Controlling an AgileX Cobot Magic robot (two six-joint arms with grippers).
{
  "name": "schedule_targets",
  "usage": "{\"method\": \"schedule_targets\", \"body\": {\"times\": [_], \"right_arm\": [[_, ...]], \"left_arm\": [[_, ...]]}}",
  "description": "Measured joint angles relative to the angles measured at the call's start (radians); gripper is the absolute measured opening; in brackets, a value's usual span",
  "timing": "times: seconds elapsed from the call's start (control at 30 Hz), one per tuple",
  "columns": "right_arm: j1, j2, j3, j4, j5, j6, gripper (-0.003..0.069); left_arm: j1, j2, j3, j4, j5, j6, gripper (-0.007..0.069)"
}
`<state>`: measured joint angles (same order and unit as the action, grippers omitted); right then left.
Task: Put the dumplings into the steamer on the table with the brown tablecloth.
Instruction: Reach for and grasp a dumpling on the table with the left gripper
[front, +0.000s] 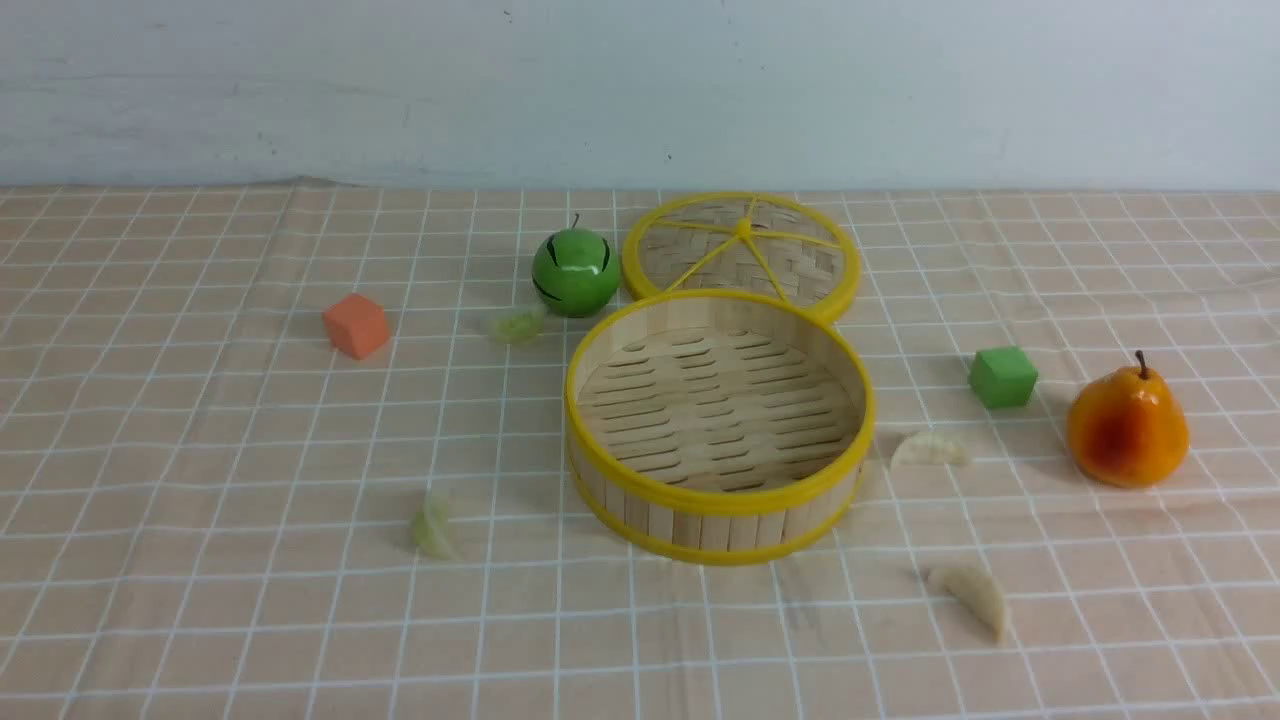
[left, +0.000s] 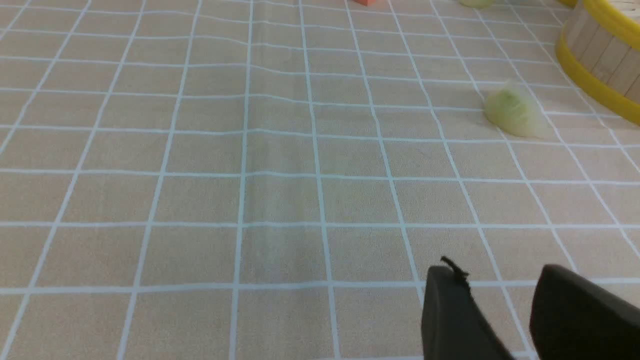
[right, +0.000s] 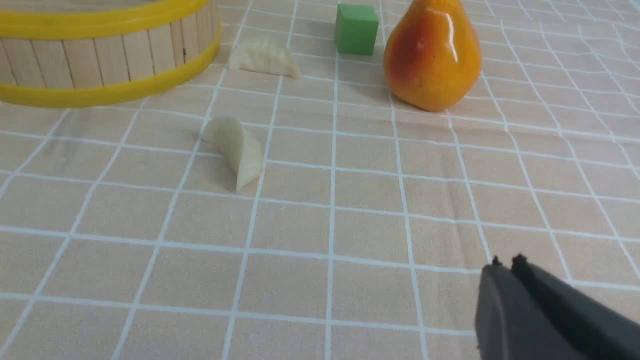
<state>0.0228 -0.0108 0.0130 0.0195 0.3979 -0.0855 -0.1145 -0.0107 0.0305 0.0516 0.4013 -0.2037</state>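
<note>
The empty steamer stands mid-table on the brown tablecloth. Two pale green dumplings lie left of it, one near the front and one by the green apple. Two cream-white dumplings lie right of it, one close to its wall and one nearer the front. My left gripper is open and empty, short of the front green dumpling. My right gripper is shut and empty, short of the front white dumpling. Neither gripper shows in the front view.
The flat woven lid lies behind the steamer. A green apple and an orange cube stand at the back left. A green cube and an orange pear stand at the right.
</note>
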Motion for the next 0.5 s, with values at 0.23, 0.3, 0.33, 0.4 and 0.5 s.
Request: {"method": "schedule_targets", "body": {"times": [0.23, 0.3, 0.33, 0.4, 0.5], "right_arm": [[0.0, 0.0, 0.0, 0.0, 0.0, 0.0, 0.0019], [0.0, 0.0, 0.0, 0.0, 0.0, 0.0, 0.0022], [0.0, 0.0, 0.0, 0.0, 0.0, 0.0, 0.0024], [0.0, 0.0, 0.0, 0.0, 0.0, 0.0, 0.0025], [0.0, 0.0, 0.0, 0.0, 0.0, 0.0, 0.0029]], "left_arm": [[0.0, 0.0, 0.0, 0.0, 0.0, 0.0, 0.0237], [0.0, 0.0, 0.0, 0.0, 0.0, 0.0, 0.0237], [0.0, 0.0, 0.0, 0.0, 0.0, 0.0, 0.0237], [0.0, 0.0, 0.0, 0.0, 0.0, 0.0, 0.0237], [0.0, 0.0, 0.0, 0.0, 0.0, 0.0, 0.0237]]}}
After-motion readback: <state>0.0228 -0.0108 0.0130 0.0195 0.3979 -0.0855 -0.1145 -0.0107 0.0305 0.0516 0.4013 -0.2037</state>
